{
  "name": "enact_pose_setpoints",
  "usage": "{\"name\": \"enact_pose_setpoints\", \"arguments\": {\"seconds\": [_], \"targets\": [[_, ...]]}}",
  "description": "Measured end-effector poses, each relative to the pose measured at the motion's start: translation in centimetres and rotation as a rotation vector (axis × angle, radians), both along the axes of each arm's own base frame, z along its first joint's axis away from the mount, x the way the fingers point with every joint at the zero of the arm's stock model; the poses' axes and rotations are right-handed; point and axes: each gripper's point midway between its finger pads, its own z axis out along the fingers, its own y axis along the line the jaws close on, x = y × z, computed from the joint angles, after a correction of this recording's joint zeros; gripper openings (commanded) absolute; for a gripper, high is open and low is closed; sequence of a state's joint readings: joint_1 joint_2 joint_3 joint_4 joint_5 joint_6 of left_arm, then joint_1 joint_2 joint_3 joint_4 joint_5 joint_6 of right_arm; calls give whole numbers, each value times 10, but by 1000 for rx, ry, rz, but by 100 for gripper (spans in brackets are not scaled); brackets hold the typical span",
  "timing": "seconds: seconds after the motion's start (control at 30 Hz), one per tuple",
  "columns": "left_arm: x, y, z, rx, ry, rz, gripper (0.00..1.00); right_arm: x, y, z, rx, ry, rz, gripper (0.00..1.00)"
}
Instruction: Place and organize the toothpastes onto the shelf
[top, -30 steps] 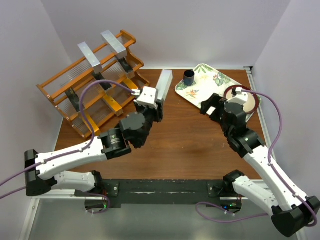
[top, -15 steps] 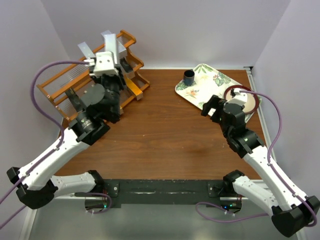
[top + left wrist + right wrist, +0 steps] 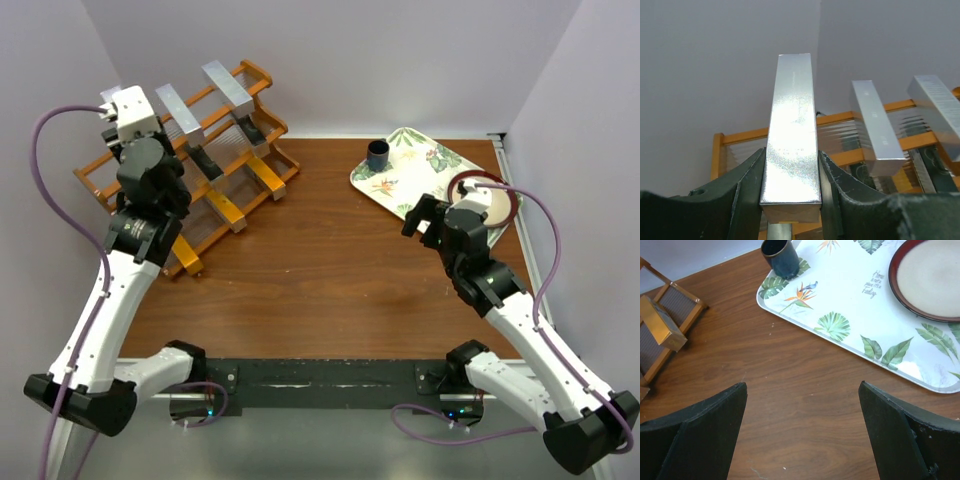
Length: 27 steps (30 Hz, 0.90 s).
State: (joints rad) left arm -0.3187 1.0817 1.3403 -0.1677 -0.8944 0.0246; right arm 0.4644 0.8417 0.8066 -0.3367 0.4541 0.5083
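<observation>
Seemingly nearly done: left gripper [image 3: 790, 165] pinches a silver toothpaste carton [image 3: 792, 120], shelved cartons [image 3: 875, 125] beside its fingers; right gripper [image 3: 802, 430] gapes empty.

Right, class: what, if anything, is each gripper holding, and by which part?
The left gripper clamps a silver toothpaste carton across its two long sides, near one end. The right gripper is open and holds nothing.
</observation>
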Motion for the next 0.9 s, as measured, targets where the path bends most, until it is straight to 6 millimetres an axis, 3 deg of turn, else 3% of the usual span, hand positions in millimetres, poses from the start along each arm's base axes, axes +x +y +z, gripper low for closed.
{"name": "enact_pose_setpoints", "arguments": {"seconds": [0.1, 0.33, 0.77, 0.9], "targets": [[2, 26, -14, -23, 23, 51, 0, -1, -1, -7, -14, 12, 4, 98], [15, 61, -43, -84, 60, 81, 0, 0, -1, -17, -36, 32, 11, 98], [26, 80, -90, -149, 123, 80, 0, 3, 7, -39, -61, 87, 45, 98], [28, 80, -91, -149, 110, 79, 0, 5, 9, -40, -58, 87, 55, 98]]}}
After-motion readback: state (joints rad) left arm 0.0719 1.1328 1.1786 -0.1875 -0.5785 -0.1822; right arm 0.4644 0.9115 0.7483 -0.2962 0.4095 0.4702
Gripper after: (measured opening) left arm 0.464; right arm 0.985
